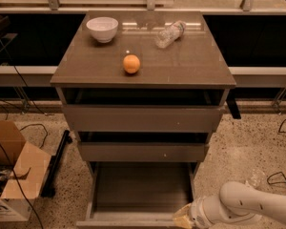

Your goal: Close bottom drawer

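Note:
The bottom drawer (143,190) is pulled far out, its grey flat floor bare and its front panel (128,221) at the lower edge of the view. Above it the middle drawer (143,151) and the top drawer (143,118) stand slightly open. My white arm comes in from the lower right. My gripper (181,218) with pale yellowish tips is at the right end of the bottom drawer's front panel, at its outer face, partly cut off by the frame's lower edge.
On the cabinet top (195,61) sit a white bowl (102,28), an orange (131,64) and a lying clear plastic bottle (169,33). A cardboard box (14,171) and cables lie on the floor at the left. Cables lie at the right.

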